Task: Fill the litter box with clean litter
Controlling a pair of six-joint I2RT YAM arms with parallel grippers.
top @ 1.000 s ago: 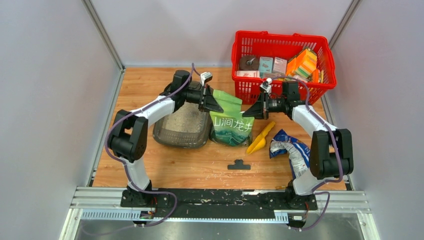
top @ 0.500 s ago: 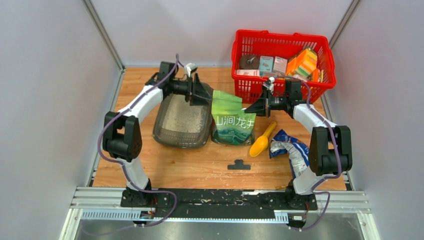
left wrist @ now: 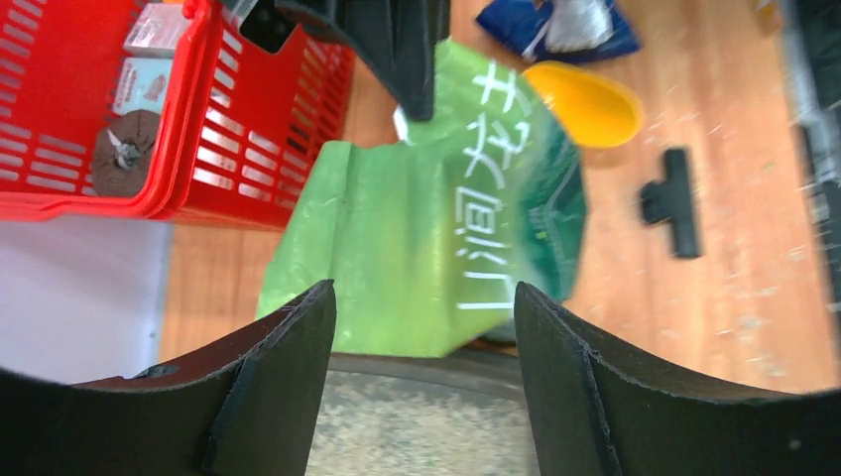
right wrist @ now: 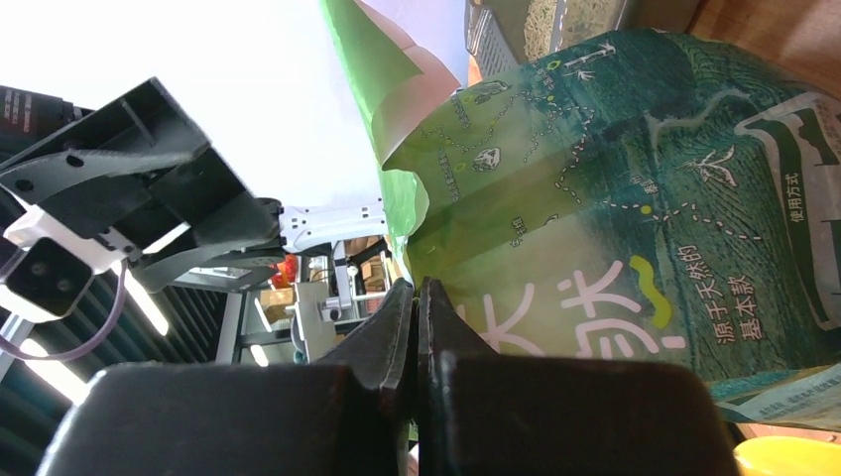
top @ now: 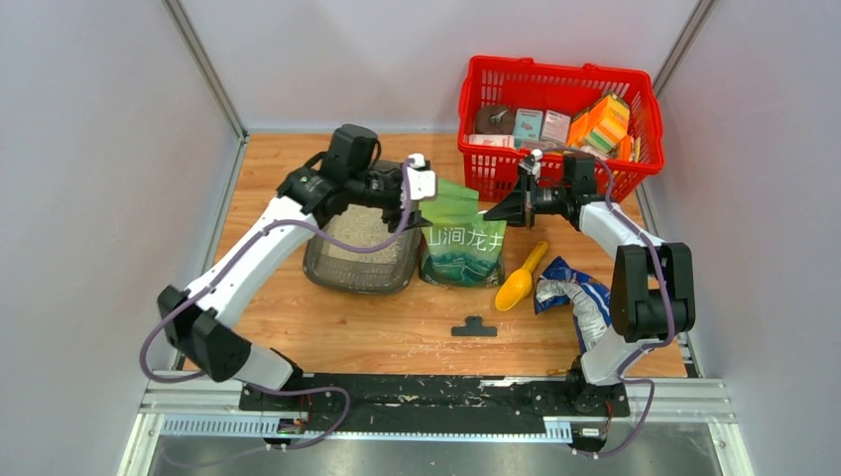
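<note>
**Left claw**: jaws spread wide, nothing between them. It hangs over the far right end of the litter box, so the tray lies beneath it and runs back along the arm. In the left wrist view the tray's dark rim crosses just under the fingers. The clean litter, pale granules, covers the floor below them.

**Green bag**: stands upright on the table directly ahead of the left claw's tips, touching the tray's right wall. It sits between the two claws.

**Right claw**: jaws pressed together on the bag's top edge at the corner facing it. The right wrist view shows the green film folding down into the closed fingertips.

**Surroundings:** a red basket of packets lies behind the right claw. A yellow scoop, a crumpled blue bag and a black T-shaped piece lie nearer the arm bases.
</note>
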